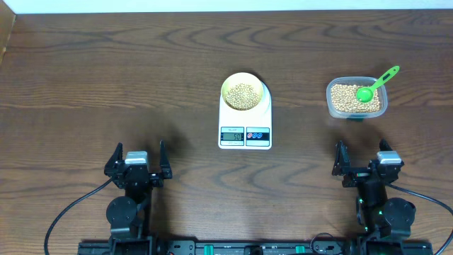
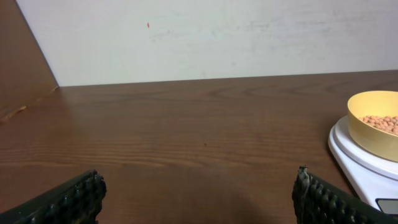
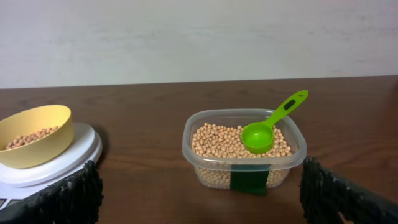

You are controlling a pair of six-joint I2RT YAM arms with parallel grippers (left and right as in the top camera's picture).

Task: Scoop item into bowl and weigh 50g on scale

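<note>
Yellow bowl (image 1: 244,79): beans (image 1: 244,95) inside, atop scale (image 1: 245,134), mid-bench.
Scoop (image 1: 374,85): in tub (image 1: 356,112), toward right edge.
Left tool (image 1: 139,152), right tool (image 1: 362,151): we see both agape, empty.

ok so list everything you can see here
bowl: one, pale yellow, on the scale
scale: one, white, mid table
beans: many, tan, some in the bowl, more in the tub
tub: one, clear plastic with a green label, to the right of the scale
scoop: one, green, lying in the tub on the beans
table: one, dark wood
left gripper: one, black, open, near edge
right gripper: one, black, open, near edge, facing the tub
</note>
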